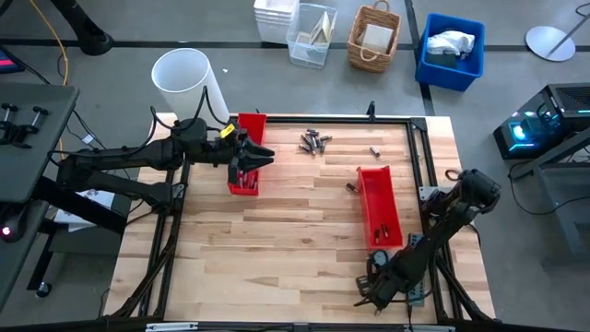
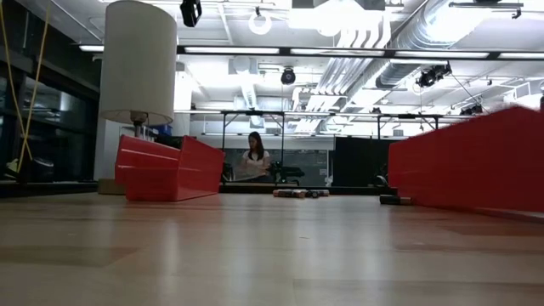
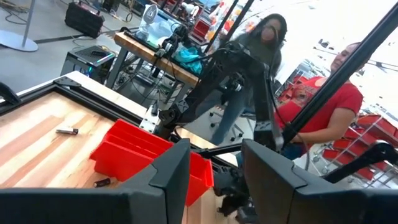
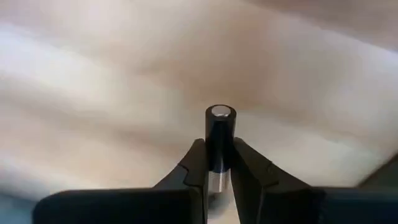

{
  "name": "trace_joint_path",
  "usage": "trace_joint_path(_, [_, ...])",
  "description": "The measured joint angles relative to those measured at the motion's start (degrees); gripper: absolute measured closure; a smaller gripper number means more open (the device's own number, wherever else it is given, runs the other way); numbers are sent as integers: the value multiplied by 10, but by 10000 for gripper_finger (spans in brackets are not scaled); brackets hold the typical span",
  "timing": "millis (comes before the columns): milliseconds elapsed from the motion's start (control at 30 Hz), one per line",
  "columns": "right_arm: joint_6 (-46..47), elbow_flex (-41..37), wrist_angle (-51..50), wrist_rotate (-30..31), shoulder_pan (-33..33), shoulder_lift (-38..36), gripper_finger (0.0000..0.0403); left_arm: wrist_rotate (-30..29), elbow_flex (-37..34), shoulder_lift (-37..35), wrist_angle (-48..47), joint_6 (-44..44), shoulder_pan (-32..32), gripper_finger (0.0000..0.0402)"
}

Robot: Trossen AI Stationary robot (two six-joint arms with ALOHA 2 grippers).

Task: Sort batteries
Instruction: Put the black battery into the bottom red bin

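Note:
Several small silvery batteries (image 1: 313, 141) lie loose near the table's far edge, and they also show in the low view as the batteries (image 2: 297, 193). One single battery (image 1: 375, 151) and another (image 1: 351, 187) lie near the right red tray (image 1: 380, 205). My left gripper (image 1: 256, 161) hovers open over the left red tray (image 1: 247, 152); in its wrist view my left gripper (image 3: 214, 180) has nothing between its fingers. My right gripper (image 1: 371, 290) is at the table's near edge, and my right gripper (image 4: 219, 158) is shut on a dark battery (image 4: 220, 130). My right gripper pinches the dark battery by its lower body (image 4: 219, 163) between the two fingers. The battery lies along the fingers and sticks out past their tips, its silvery end (image 4: 221, 112) facing toward the wrist camera. Blurred wood lies behind it; whether it touches the table I cannot tell.
A black frame (image 1: 415, 138) borders the wooden table. A white cylinder (image 1: 189, 78) stands past the far left corner. Bins, a basket and a blue box (image 1: 449, 48) sit on the floor beyond. People (image 3: 323, 106) are in the room. Open wood lies between the trays.

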Motion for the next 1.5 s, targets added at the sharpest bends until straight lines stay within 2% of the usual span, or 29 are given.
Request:
trace_joint_path(133, [-60,83,-47,59,-4,-62,369,0,0,0,0,5,0,266])
trace_joint_path(300, [-57,158,-247,208,-36,-127,369,2,0,0,0,2,0,266])
trace_joint_path(367, [-54,170,-327,233,-50,-146,369,2,0,0,0,1,0,266])
trace_joint_path(533, [-76,140,-399,190,-89,-171,369,3,0,0,0,1,0,266])
trace_joint_path(667, [-69,98,-382,177,-106,-168,364,8,0,0,0,1,0,266])
trace_joint_path(733, [-73,86,-384,177,-113,-169,328,8,0,0,0,1,0,266])
trace_joint_path(933, [-117,97,-366,165,-126,-170,181,8,0,0,0,1,0,266])
trace_joint_path(1033, [-128,131,-319,166,-117,-170,145,8,0,0,0,1,0,266])
trace_joint_path(1133, [-107,165,-241,154,-100,-160,140,8,0,0,0,1,0,266])
trace_joint_path(1200, [-91,179,-182,111,-87,-139,142,9,0,0,0,1,0,266])
trace_joint_path(1333, [-45,193,-126,3,-60,-51,144,9,0,0,0,1,0,266])
trace_joint_path(1433, [-11,195,-107,-37,-49,16,144,9,0,0,-1,1,0,266])
trace_joint_path(1500, [7,195,-88,-44,-48,50,144,9,0,0,-1,1,0,266])
